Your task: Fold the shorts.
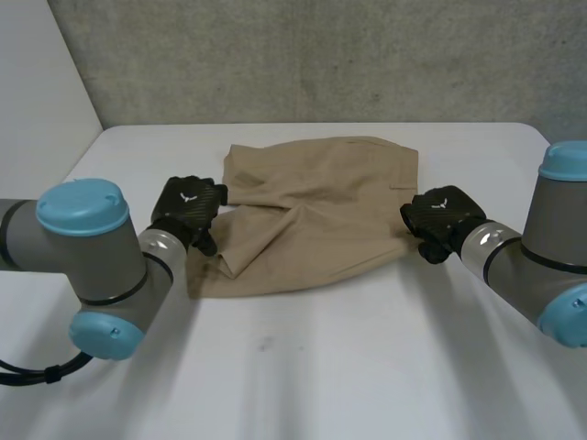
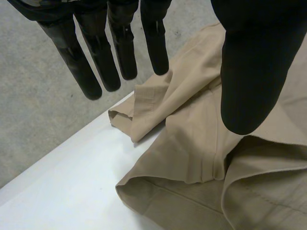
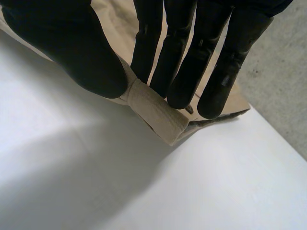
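Note:
Tan shorts [image 1: 316, 206] lie rumpled in the middle of the white table [image 1: 367, 367]. My left hand [image 1: 188, 209] hovers at their left edge, by a folded-over leg hem. In the left wrist view its fingers [image 2: 96, 57] are straight and the thumb stands apart above the cloth [image 2: 192, 143], holding nothing. My right hand [image 1: 440, 218] is at the shorts' right edge. In the right wrist view its thumb [image 3: 72, 43] and fingers pinch a raised fold of the cloth's edge [image 3: 158, 109].
Bare white table lies in front of the shorts and to both sides. A grey wall [image 1: 321, 55] runs behind the table's far edge. Both arms reach in from the near corners.

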You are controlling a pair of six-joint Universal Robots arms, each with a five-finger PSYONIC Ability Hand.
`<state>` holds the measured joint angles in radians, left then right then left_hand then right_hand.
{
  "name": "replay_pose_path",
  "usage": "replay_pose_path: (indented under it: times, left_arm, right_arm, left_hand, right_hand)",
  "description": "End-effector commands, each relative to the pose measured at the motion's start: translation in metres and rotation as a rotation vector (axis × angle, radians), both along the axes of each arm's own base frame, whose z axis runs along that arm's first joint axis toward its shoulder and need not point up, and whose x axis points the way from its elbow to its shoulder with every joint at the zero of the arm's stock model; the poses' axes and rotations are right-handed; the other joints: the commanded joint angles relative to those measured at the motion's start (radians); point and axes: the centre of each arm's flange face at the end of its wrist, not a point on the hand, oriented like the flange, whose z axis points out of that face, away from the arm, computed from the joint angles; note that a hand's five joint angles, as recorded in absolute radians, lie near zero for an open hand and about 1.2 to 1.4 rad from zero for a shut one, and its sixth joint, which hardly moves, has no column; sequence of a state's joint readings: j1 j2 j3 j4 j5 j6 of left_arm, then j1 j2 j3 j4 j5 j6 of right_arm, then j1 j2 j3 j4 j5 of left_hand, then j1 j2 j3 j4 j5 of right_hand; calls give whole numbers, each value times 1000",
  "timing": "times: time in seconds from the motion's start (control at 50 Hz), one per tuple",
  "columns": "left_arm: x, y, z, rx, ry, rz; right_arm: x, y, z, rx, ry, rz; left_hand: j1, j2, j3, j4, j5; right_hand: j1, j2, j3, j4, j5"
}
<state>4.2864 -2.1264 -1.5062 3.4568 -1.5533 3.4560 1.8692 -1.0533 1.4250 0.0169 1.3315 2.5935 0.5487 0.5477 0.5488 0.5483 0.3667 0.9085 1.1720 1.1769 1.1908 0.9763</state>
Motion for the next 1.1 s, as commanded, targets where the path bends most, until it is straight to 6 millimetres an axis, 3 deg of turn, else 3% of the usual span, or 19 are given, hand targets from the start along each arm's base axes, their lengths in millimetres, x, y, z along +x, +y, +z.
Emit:
replay_pose_path:
  times: [0.02,0.12,0.3,0.5,0.62,0.76,0.86,1.02,1.1]
  left_arm:
    - [-11,-3,-6,-9,-6,-31]
    - [-15,-13,-12,-10,-16,-29]
    - [-14,-13,-23,13,-82,-40]
    - [-14,-13,-50,36,-167,-60]
    - [-16,-19,-51,21,-162,-57]
    - [-20,-35,-50,-9,-147,-45]
    - [-22,-59,-51,-67,-122,-24]
    - [-2,-113,-50,-155,-98,66]
    - [14,-130,-44,-180,-98,108]
  right_arm:
    - [-14,4,-3,45,15,-30]
    - [-22,0,6,24,13,-53]
    - [-30,-6,5,26,10,-69]
    - [-30,-10,2,25,11,-71]
    - [-30,-10,2,28,12,-71]
    - [-30,-10,2,28,12,-71]
    - [-30,-8,0,35,16,-72]
    - [-31,-6,1,37,15,-74]
    - [-31,-6,2,34,15,-74]
  left_hand:
    - [-36,-35,-36,-35,-28]
    - [-12,-11,-12,-12,-5]
    - [-33,-32,-33,-32,-25]
    - [-39,-38,-39,-38,-31]
    - [-39,-38,-39,-38,-31]
    - [-27,-26,-27,-27,-19]
    - [-21,-20,-21,-21,-14]
    - [2,3,2,3,10]
    - [2,3,2,3,10]
  right_hand:
    - [488,224,219,205,245]
    - [488,224,219,205,245]
    - [488,224,219,205,245]
    - [488,224,219,205,245]
    - [488,224,219,205,245]
    - [488,224,219,205,245]
    - [488,224,219,205,245]
    - [488,224,219,205,245]
    - [488,224,219,205,245]
